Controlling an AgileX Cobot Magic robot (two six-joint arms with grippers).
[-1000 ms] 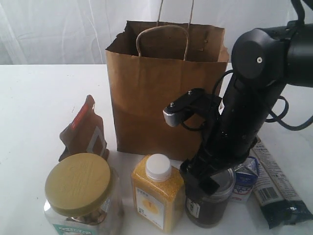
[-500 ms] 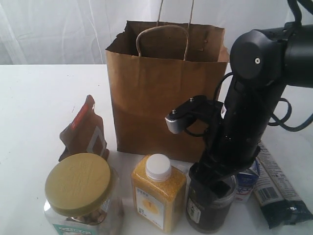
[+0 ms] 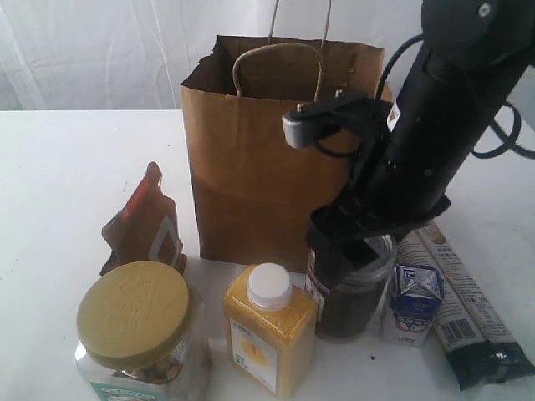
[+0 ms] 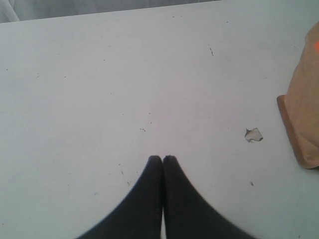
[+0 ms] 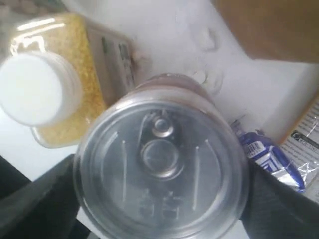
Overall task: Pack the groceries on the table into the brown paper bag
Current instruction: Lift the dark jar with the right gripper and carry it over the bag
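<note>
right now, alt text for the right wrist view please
A pull-tab can, seen from above, fills the frame, held in the right claw. Beside it stand a white-capped yellow bottle and a blue-white carton, with a corner of the brown bag beyond.

- The clear jar with olive-gold lid (image 3: 134, 313): its lower part is cut off by the bottom edge of the exterior view
- The dark pull-tab can (image 3: 347, 301): its top is hidden there behind the black right gripper (image 3: 351, 251)
- The tall brown paper bag (image 3: 251, 167): its right side is hidden behind the black arm (image 3: 443, 109)
- The long dark-blue-and-cream packet (image 3: 468, 322): its print is too small to read
- The gripper's fingers (image 5: 35, 209) are blurred and cut off in the right wrist view
</note>
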